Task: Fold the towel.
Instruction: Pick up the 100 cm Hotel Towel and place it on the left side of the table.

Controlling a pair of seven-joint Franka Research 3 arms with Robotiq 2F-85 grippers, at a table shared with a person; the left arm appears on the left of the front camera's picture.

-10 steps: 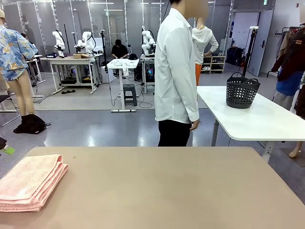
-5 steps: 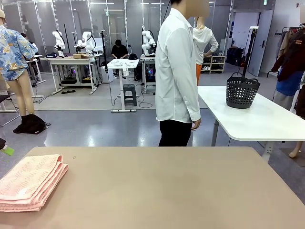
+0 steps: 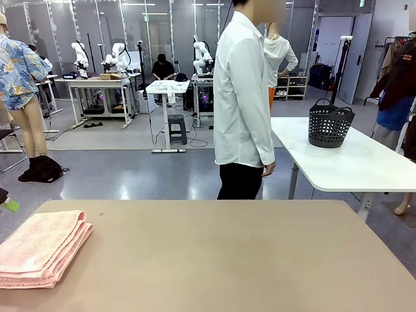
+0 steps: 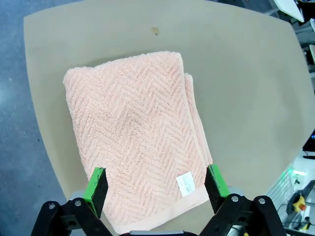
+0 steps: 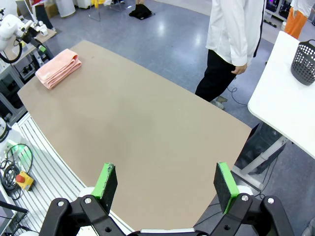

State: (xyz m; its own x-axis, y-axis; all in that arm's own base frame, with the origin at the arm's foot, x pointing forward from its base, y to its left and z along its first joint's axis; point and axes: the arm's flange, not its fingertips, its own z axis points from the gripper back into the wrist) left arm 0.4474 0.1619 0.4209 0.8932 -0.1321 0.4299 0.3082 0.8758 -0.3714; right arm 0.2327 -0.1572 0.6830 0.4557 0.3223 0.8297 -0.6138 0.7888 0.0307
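Left gripper [image 4: 155,184] and right gripper [image 5: 166,184], both spread wide and empty, above the table [image 3: 227,260]; folded towel [image 3: 40,247] at its left edge.

Right gripper [image 5: 166,184] spread above table [image 5: 147,132]; folded towel [image 5: 58,68] at left edge.

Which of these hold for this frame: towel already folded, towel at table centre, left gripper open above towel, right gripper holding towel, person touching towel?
1. The towel lies folded in layers. True.
2. It sits mid-table. False: near the robot's left edge.
3. The left gripper hovers open over it. True.
4. The right gripper holds the towel. False: open above bare table.
5. The person touches the towel. False: stands beyond the far edge.
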